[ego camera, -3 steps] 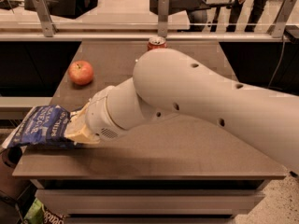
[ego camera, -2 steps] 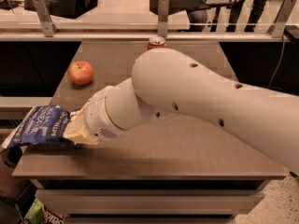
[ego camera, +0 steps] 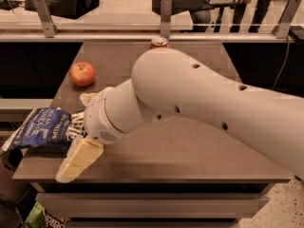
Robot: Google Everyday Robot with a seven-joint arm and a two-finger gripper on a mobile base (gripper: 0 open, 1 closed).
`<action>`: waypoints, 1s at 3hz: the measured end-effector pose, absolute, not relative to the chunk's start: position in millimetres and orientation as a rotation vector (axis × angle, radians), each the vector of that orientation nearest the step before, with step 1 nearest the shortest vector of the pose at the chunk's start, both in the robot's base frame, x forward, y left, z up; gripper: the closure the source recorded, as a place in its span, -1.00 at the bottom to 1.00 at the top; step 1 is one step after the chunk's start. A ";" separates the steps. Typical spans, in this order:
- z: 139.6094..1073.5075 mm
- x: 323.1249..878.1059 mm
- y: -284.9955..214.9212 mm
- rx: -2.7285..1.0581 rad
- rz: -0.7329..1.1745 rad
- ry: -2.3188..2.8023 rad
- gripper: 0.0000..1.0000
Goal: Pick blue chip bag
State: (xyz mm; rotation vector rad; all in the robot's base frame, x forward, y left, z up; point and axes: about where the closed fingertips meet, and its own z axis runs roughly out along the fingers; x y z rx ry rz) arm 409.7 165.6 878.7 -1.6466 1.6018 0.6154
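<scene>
- Setting: a brown table (ego camera: 190, 160) stands before a metal rail (ego camera: 118, 36), with desks and dark equipment beyond it.
- Bystander items: an apple (ego camera: 82, 73) lies at the far left of the table. A red soda can (ego camera: 159, 42) stands at the far edge, partly hidden behind the white arm (ego camera: 204, 94).
- Task item: the blue chip bag (ego camera: 40, 129) lies flat at the table's left edge, with its left end overhanging.
- Gripper (ego camera: 75, 136): it is low over the near left of the table, at the bag's right end. Its cream fingers (ego camera: 80, 158) stand apart, one on the far side of the bag and one on the near side, pointing toward the left edge. The bag's right end lies between them and shows no sign of being pinched.
- Step in hand: judged as the end of the approach, with the grasp not yet made.
- Next move: the jaws must come together across the bag's right end, firmly enough for crinkled foil. A straight lift follows, since the overhanging bag could slide off the table if nudged.
</scene>
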 end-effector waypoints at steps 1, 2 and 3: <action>878.7 409.7 165.6 -1.647 0.615 1.602 -1.00; 881.6 410.9 173.6 -1.675 0.579 1.614 -1.00; 885.5 417.4 190.1 -1.724 0.517 1.622 -1.00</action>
